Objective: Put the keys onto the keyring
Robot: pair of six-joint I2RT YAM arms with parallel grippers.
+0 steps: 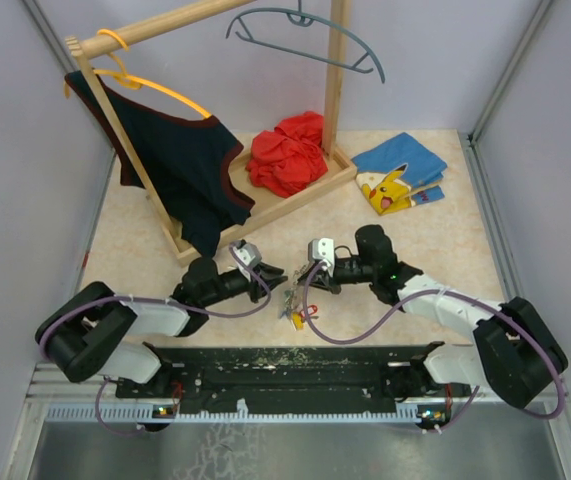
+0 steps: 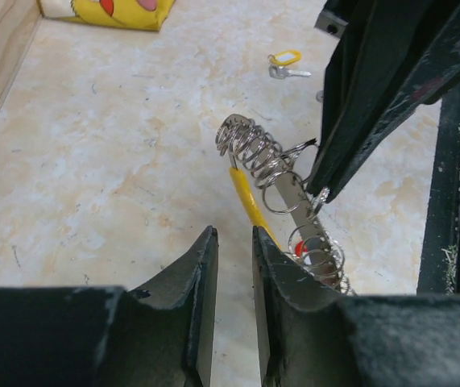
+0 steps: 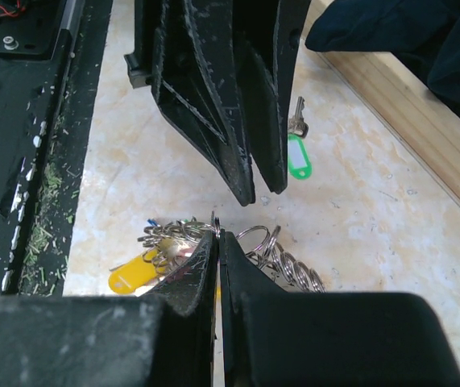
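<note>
The keyring [image 2: 263, 158] [image 1: 293, 306] is a bunch of silvery rings with a yellow curved piece [image 2: 246, 200], hanging in the air between the two grippers. My right gripper [image 3: 218, 235] is shut on one thin ring of the bunch, and its fingers [image 2: 350, 121] show in the left wrist view. My left gripper [image 2: 234, 242] is slightly open and empty, just short of the bunch; its fingers [image 3: 242, 105] hang above the rings in the right wrist view. A green-tag key [image 3: 296, 153] and a yellow-tag key [image 2: 284, 62] lie loose on the table. A yellow tag [image 3: 133, 272] is in the bunch.
A wooden clothes rack [image 1: 295, 195] stands behind, with a dark garment [image 1: 180, 160] on an orange hanger, a grey hanger [image 1: 305, 35] and a red cloth [image 1: 287, 152]. A blue Pikachu shirt [image 1: 400, 172] lies back right. The black base rail [image 1: 285, 365] runs along the front.
</note>
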